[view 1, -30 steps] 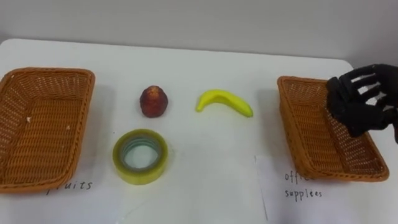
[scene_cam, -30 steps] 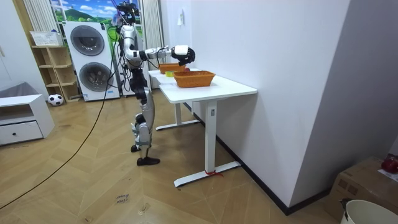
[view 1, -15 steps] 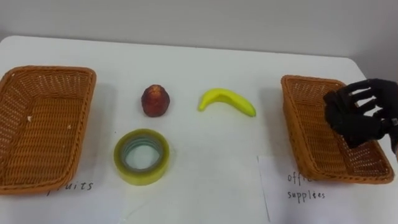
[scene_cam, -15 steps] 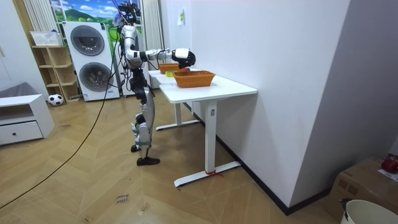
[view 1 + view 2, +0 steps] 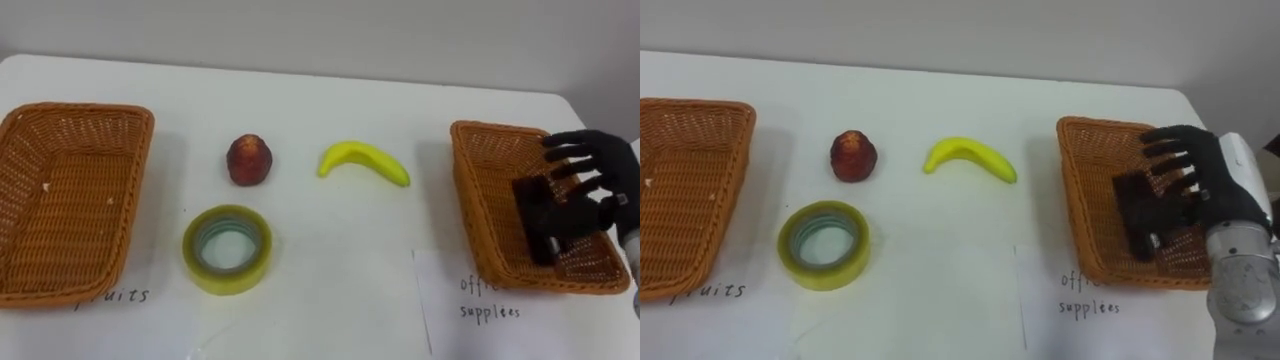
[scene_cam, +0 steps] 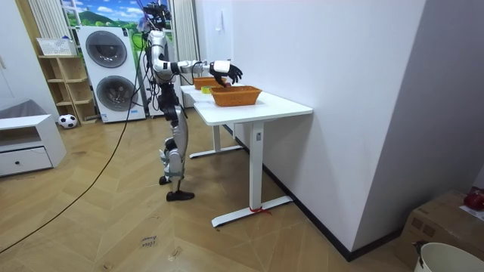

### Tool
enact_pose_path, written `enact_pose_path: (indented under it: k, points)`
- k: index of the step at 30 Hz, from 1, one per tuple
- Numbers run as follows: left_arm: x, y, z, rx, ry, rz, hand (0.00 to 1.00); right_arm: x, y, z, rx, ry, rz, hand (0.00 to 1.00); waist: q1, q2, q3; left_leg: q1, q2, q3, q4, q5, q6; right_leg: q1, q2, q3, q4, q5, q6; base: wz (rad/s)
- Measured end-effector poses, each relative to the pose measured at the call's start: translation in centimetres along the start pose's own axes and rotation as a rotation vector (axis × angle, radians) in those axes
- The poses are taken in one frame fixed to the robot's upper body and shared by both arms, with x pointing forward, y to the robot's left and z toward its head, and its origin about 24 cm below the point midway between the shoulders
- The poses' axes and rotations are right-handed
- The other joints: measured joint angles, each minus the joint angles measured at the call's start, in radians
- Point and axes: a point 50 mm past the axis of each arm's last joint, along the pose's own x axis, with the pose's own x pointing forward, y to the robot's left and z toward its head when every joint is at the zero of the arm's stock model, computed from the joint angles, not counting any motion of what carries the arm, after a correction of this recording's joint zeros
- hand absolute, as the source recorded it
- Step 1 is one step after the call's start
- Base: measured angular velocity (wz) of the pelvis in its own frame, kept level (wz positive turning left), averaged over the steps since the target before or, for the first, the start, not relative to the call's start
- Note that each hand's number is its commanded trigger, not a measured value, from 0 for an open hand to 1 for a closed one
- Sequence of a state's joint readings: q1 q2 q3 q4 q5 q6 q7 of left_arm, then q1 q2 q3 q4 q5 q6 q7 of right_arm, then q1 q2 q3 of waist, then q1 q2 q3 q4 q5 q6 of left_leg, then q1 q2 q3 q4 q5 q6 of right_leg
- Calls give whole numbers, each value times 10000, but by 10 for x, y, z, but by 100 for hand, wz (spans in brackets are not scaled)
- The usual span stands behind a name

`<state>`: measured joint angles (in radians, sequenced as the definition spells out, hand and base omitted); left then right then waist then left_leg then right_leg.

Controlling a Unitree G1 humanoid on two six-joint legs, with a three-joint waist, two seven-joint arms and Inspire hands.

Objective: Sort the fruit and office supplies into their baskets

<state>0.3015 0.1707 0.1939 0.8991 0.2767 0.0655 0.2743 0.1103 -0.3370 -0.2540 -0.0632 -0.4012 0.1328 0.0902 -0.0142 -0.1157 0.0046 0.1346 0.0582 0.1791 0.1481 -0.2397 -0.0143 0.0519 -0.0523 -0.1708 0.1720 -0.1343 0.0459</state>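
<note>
Looking down through the left eye view, I have a white table (image 5: 330, 100) with a wicker basket on the left (image 5: 70, 200), bare inside, and a handwritten fruit label on the tabletop at its near edge. Between the baskets lie a red fruit (image 5: 250, 160), a banana (image 5: 363, 163) to its right, and a roll of yellowish tape (image 5: 226, 283) nearer me, all well apart from each other. The right basket (image 5: 480, 190) has a paper sheet (image 5: 490, 310) marked for office supplies in front of it. Inside that basket is a dark block (image 5: 540, 225), just beside the right hand (image 5: 600, 185).

From the right eye view, the hand's fingers (image 5: 1170, 135) are spread and straight above the basket, released, gripping nothing; I cannot tell whether they touch the block.

From the room view, the robot stands upright at the table's long side, right arm stretched level over the nearer basket, with stacked washing machines (image 6: 106, 53) behind it.
</note>
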Motion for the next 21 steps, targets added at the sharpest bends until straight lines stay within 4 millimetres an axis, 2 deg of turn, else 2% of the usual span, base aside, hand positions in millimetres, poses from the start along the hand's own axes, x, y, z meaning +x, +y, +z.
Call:
enact_pose_path:
  k: [13,21]
  points:
    - [0,0,0,2,-1,13,0,0,0,0,6,3,2,0,0,29,15,5,0,0,-4,0,0,-1,1,11,-5,0,0,0]
    - [0,1,3,-42,-147,56,0,0,0,0,3,7,2,0,-23,87,-18,0,1,-3,-2,0,0,-1,3,11,-4,1,-1,0]
